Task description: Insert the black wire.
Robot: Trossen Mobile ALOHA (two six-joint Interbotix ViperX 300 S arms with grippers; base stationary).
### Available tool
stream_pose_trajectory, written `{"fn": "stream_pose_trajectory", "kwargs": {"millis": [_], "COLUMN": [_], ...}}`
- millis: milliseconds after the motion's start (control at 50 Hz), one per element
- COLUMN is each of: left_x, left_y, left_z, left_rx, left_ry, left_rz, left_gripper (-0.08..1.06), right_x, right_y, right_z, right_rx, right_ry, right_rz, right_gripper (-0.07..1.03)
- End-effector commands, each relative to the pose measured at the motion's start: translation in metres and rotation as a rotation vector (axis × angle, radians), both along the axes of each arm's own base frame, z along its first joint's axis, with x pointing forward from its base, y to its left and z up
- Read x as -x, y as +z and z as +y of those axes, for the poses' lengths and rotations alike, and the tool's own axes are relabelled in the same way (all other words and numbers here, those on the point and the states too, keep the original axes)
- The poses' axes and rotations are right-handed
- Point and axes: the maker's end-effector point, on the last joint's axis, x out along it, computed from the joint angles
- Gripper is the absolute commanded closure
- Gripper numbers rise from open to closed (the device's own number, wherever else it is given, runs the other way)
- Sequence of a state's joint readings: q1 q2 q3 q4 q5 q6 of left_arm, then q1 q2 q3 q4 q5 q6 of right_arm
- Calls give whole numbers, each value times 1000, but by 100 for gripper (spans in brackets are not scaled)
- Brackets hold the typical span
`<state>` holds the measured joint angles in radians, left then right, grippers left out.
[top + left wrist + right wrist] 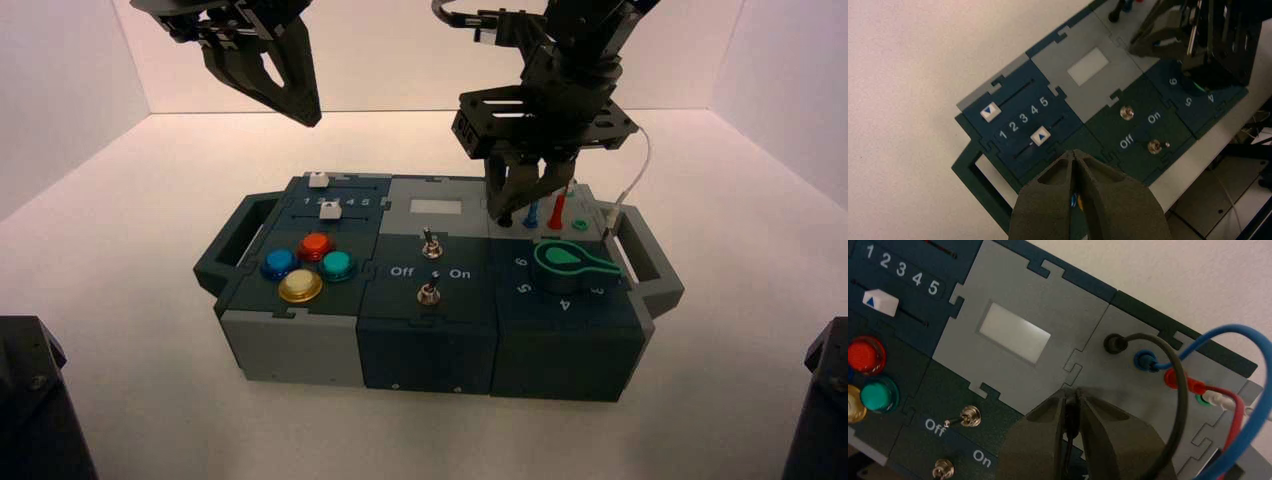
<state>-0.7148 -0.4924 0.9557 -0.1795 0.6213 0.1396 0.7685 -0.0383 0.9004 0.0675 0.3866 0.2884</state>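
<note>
The right gripper (1072, 392) is held above the box's grey right panel (1098, 375), its fingers almost closed on one plug (1073, 424) of the black wire (1182, 400); the other end is seated in that panel. The left gripper (308, 118) is kept closed, empty, high over the box's left side.

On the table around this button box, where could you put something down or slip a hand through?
Likely the pale table left of the box and before it, and the left handle's opening. It is crowded by the sockets, with the right gripper, black wire and blue wire.
</note>
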Motion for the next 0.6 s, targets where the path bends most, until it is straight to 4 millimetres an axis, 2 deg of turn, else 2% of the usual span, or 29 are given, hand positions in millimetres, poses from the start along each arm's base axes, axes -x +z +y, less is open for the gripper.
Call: {"fn": "stream_pose_trajectory", "kwargs": {"millis": [20, 160, 460, 600], "left_x": [-6, -7, -7, -7], "left_y": [15, 16, 15, 14], "left_z": [-7, -6, -6, -6], "left_rx": [33, 32, 30, 29], "left_ry": [-6, -6, -7, -6], "left_rz": [-43, -46, -47, -44], "left_gripper": [101, 101, 101, 101], "right_x": [15, 15, 16, 12], "right_y": [2, 2, -13, -12], "right_z": [4, 4, 3, 6], "right_rx": [13, 18, 58, 56], "right_ry": [37, 39, 42, 39], "right_rz": [22, 27, 63, 61], "right_gripper": [98, 98, 98, 98]}}
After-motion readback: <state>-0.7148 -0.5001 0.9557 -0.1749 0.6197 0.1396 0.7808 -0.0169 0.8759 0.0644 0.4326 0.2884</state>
